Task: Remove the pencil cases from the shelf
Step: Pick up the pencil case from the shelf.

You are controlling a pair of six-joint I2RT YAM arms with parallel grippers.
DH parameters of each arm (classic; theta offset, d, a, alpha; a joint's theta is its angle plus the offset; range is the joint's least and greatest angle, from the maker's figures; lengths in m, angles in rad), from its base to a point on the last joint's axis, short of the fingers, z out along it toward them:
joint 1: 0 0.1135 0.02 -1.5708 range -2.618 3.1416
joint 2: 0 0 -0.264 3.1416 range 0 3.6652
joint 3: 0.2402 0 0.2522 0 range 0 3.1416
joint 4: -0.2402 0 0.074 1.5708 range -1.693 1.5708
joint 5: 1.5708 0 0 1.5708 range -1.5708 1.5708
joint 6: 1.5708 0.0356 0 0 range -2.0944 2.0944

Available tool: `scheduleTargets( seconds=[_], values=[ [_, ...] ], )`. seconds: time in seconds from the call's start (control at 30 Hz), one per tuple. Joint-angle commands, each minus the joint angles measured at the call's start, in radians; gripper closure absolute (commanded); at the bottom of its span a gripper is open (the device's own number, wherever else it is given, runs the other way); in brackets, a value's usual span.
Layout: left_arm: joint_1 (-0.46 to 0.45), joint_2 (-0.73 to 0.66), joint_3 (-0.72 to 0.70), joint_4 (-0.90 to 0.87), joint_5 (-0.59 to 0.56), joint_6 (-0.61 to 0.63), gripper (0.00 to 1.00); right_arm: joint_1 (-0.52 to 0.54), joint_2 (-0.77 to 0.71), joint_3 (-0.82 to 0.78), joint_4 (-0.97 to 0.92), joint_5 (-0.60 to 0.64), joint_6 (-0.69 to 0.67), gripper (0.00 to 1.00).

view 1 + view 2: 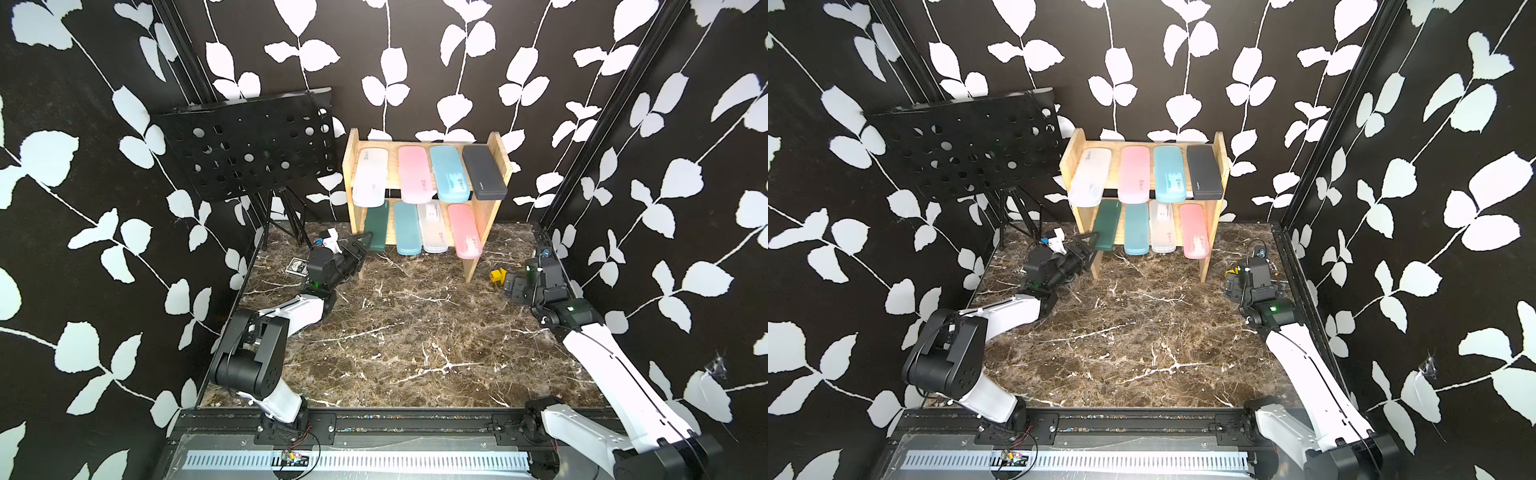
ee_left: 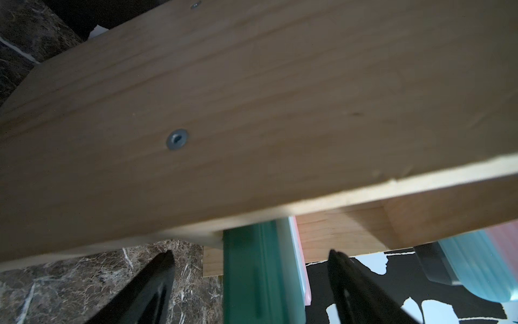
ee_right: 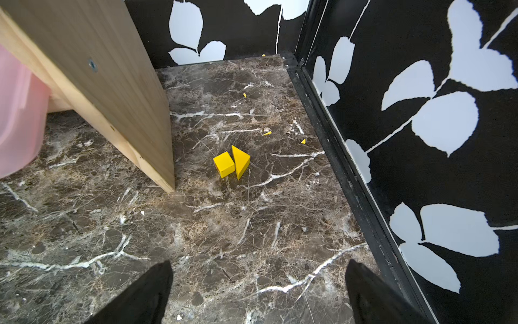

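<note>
apart on the left gripper (image 2: pixel 250 252), one finger either side of the near end of the dark green case (image 1: pixel 377 226), with a gap showing on both sides in the wrist view, so no grip so far. lying far left on the lower tier of the shelf (image 1: pixel 500 162), hard by the side board (image 2: pixel 252 112), poking out past the front edge. may catch that board with the outer finger while closing, and shove the whole light shelf. may pinch only the rounded tip of slick plastic and lose it mid-pull. could drag the teal case (image 1: pixel 407 228) just beside it along too. apart and empty on the right gripper (image 3: pixel 259 263), high over the marble table (image 1: pixel 415 332) near two yellow blocks (image 3: pixel 231 164), apart from the shelf, so little risk there.
</note>
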Motion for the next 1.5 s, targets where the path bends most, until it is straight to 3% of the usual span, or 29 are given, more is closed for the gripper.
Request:
scheduleTargets(
  seconds=[0.0, 0.13, 0.27, 0.43, 0.6, 0.7, 0.8, 0.93, 1.1, 1.3, 1.47],
  values=[
    [-0.011, -0.006, 0.031, 0.038, -0.012, -0.005, 0.24, 0.006, 0.001, 0.057, 0.006, -0.01, -0.001, 0.01],
    [-0.016, 0.007, 0.022, 0.052, -0.009, -0.027, 0.45, 0.006, -0.005, 0.065, 0.001, -0.013, 0.0, 0.01],
    [-0.017, 0.021, 0.003, 0.101, -0.002, -0.057, 0.56, 0.005, -0.013, 0.07, -0.009, -0.015, -0.002, 0.01],
    [-0.019, 0.005, -0.024, 0.098, -0.005, -0.06, 0.79, 0.007, -0.024, 0.075, -0.024, -0.031, -0.002, 0.02],
    [-0.019, -0.033, -0.078, 0.113, -0.004, -0.046, 0.89, 0.045, -0.039, 0.103, -0.06, -0.021, 0.009, 0.01],
    [-0.019, -0.089, -0.119, 0.109, 0.035, 0.035, 0.92, 0.113, -0.063, 0.126, -0.073, -0.001, 0.047, 0.01],
    [-0.028, -0.219, -0.162, -0.05, 0.057, 0.238, 1.0, 0.202, -0.084, 0.144, -0.077, -0.002, 0.114, 0.0],
    [-0.053, -0.455, -0.219, -0.354, 0.024, 0.544, 1.0, 0.347, -0.098, 0.135, -0.04, -0.021, 0.216, 0.01],
    [-0.063, -0.757, -0.309, -0.63, -0.012, 0.787, 1.0, 0.508, -0.063, 0.101, 0.106, -0.069, 0.331, 0.01],
    [-0.07, -1.055, -0.415, -0.777, -0.057, 0.882, 1.0, 0.675, 0.123, 0.09, 0.44, -0.172, 0.468, 0.01],
    [-0.096, -1.155, -0.445, -0.75, -0.056, 0.877, 1.0, 0.754, 0.343, 0.223, 0.572, -0.23, 0.515, 0.01]
  ],
)
